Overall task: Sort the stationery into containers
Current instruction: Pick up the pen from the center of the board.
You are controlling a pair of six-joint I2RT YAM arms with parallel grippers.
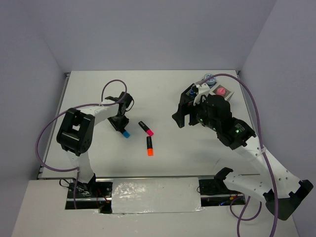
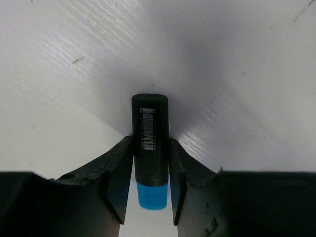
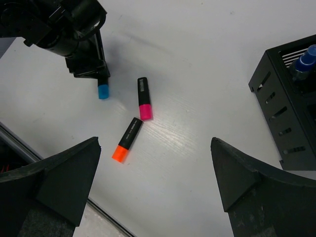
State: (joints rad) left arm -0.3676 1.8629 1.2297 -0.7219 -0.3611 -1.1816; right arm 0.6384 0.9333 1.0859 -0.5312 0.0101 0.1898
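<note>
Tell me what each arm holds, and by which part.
Left fingers clamp the blue-capped highlighter by its black barrel, near the cap. The right fingers hold nothing.

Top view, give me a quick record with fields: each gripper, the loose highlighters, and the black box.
left gripper: closed on the blue-capped highlighter, which lies on the table
right gripper: open, holding nothing, above the table
loose highlighters: pink-capped highlighter and orange-capped highlighter, lying close together
black organiser: right side of the table, a blue-topped item inside
</note>
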